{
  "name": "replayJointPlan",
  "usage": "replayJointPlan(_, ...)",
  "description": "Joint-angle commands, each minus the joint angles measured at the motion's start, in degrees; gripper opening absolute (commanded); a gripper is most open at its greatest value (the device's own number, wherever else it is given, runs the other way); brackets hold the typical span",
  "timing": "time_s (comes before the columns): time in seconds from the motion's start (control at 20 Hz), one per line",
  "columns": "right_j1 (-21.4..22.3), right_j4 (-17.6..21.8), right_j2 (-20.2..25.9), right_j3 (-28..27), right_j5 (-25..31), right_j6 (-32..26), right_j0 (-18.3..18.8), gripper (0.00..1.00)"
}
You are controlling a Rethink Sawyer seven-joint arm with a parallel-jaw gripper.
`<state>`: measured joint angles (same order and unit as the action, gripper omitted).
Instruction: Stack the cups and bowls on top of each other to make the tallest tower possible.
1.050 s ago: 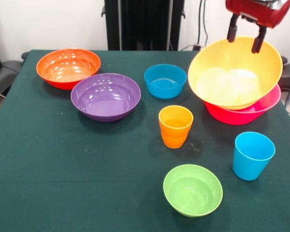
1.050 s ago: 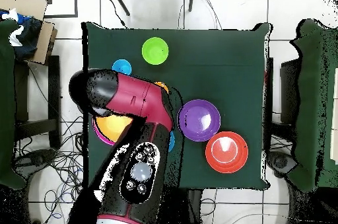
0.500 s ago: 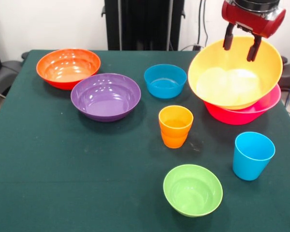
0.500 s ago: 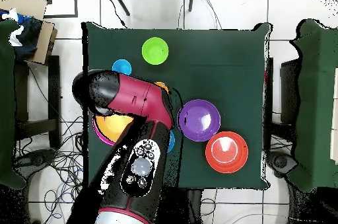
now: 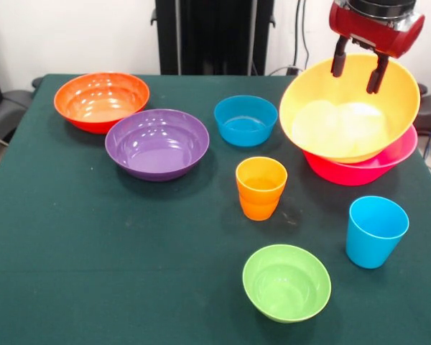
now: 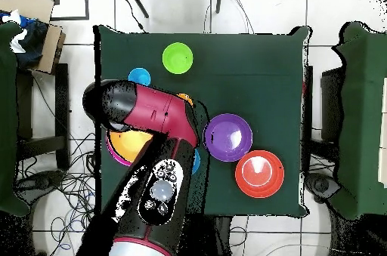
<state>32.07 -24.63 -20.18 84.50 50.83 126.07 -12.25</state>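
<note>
The pincer point(image 5: 356, 66) hangs over the far rim of the large yellow bowl point(image 5: 348, 108), its two dark fingers point(image 5: 338, 57) spread apart with nothing between them, one tip just inside the rim and the other a little further over the bowl's hollow; whether either tip touches the plastic cannot be told. That bowl sits tilted inside the hot pink bowl point(image 5: 373, 167), the two making a low tower near the table's point(image 5: 93, 273) right edge as seen from the front, toward the far right corner. The blue bowl point(image 5: 246, 120) stands just beside this pile, toward the middle of the far edge. The purple bowl point(image 5: 157, 143) lies further along toward the left edge, and the red-orange bowl point(image 5: 101, 100) sits behind it near the far left corner, the two rims close or touching. The orange cup point(image 5: 261, 187) stands upright near the table's middle and looks like one cup nested in another. The sky blue cup point(image 5: 375, 231) stands upright near the right edge, well apart from the pile. The lime green bowl point(image 5: 286, 282) sits by the near edge. From overhead, the red arm point(image 6: 155, 162) covers most of the pile and the blue bowl.
</note>
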Motion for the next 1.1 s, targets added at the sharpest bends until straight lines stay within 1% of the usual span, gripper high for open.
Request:
replayJointPlan(0.05, -3.0, 1.4, 3.9, -3.4, 0.3, 9.2, 0.7, 1.0)
replayJointPlan(0.15, -3.5, 1.7, 3.8, -4.6, 1.2, 9.2, 0.9, 1.0)
replayJointPlan(0.35, -3.9, 1.5, 3.6, -4.6, -0.1, 10.1, 0.2, 1.0)
replayJointPlan(0.5, -3.6, 1.3, 3.7, -3.8, -0.9, 10.0, 0.1, 1.0)
replayJointPlan(0.75, -1.2, 0.6, 4.1, -0.1, -2.4, 9.1, 0.2, 1.0)
replayJointPlan(1.1, 0.2, 0.5, 4.5, 1.3, -2.0, 8.0, 0.9, 1.0)
